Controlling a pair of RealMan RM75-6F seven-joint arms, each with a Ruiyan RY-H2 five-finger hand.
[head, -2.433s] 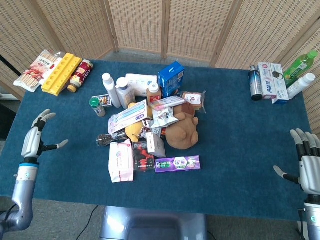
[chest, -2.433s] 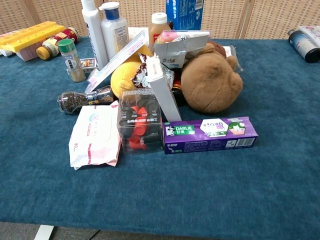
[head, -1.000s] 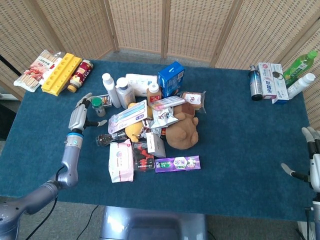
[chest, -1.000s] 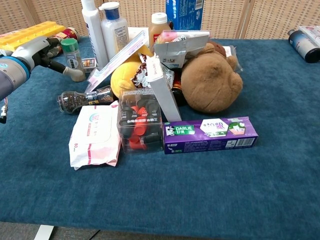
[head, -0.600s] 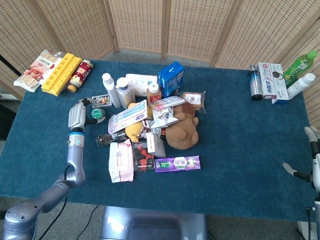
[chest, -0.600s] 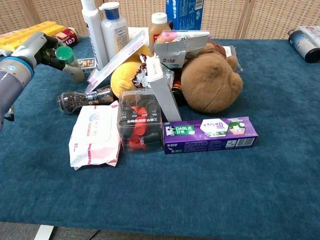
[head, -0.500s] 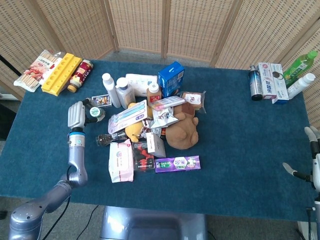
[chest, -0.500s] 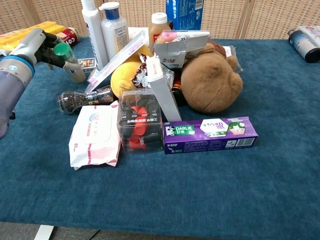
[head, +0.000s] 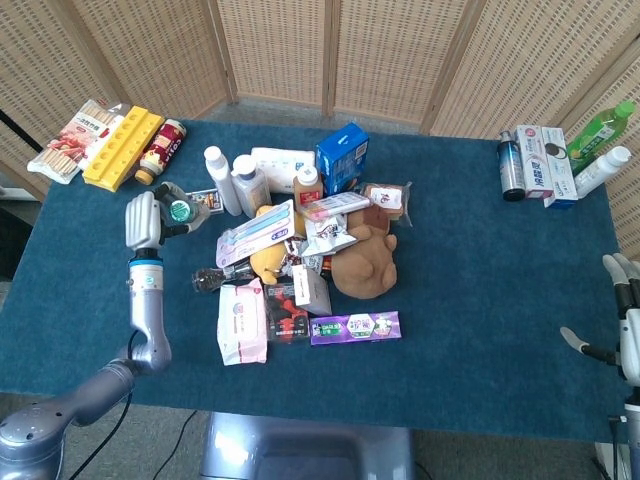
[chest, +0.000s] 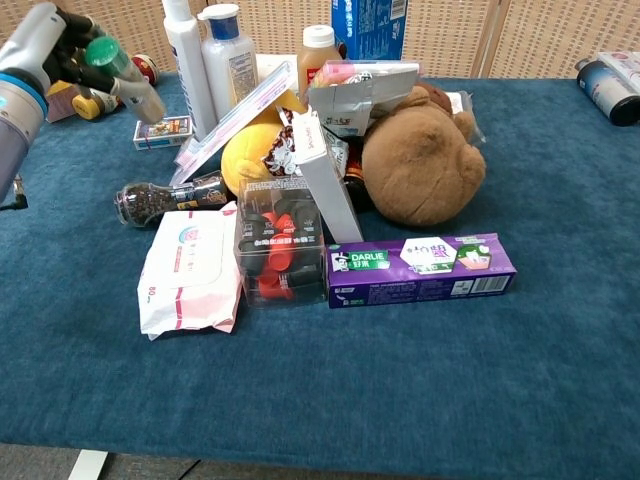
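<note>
My left hand (head: 143, 218) grips a small spice jar with a green cap (head: 182, 211) and holds it tilted above the blue cloth, left of the pile. In the chest view the hand (chest: 42, 47) is at the top left, with the jar (chest: 126, 77) slanting down to the right out of it. A small flat box (chest: 163, 131) lies just below the jar. My right hand (head: 622, 322) hangs open at the table's right edge, holding nothing, far from everything. The chest view does not show it.
A pile fills the middle: brown plush toy (head: 365, 262), purple toothpaste box (head: 355, 327), wipes pack (head: 241, 322), pepper grinder (head: 212, 279), white bottles (head: 232, 178), blue box (head: 341, 156). A yellow tray (head: 122, 148) and jar (head: 160, 152) sit back left. Bottles and boxes (head: 545, 160) stand back right.
My left hand came in from the table's left edge, closed around the green-capped jar and lifted it up and to the left, tilting it. The right hand has barely moved at the edge.
</note>
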